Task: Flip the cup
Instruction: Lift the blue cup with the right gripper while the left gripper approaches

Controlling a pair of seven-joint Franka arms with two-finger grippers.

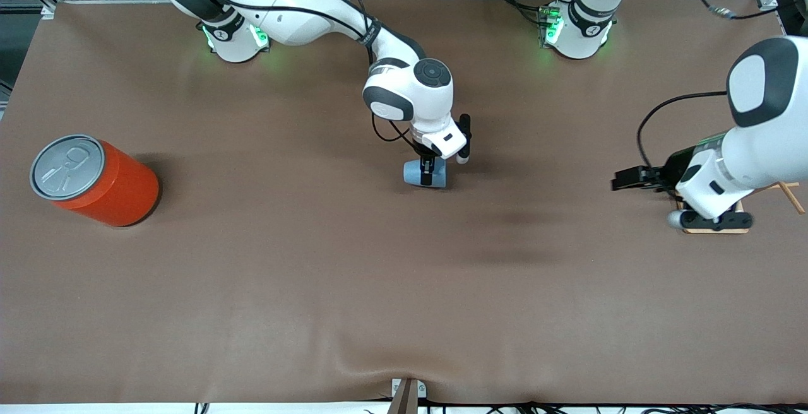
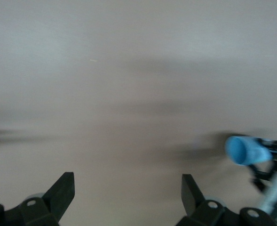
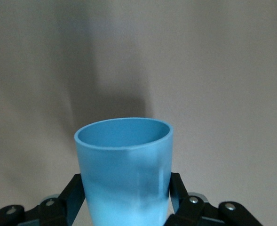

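At the middle of the table (image 1: 265,288), the cup (image 1: 424,174) lies held on its side in the right gripper (image 1: 428,173), whose fingers (image 3: 176,190) are clamped across its lower wall, the open mouth pointing away from the wrist. The cup appears light, stiff and smooth, so a grip across the body near the base should suit it. The left gripper (image 1: 631,178) moves with jaws apart above the left arm's end of the table. An orange can (image 1: 95,180) stands at the right arm's end.

Brown cloth-covered table (image 1: 252,288), aluminium frame rails along its top edge, soft even overhead light
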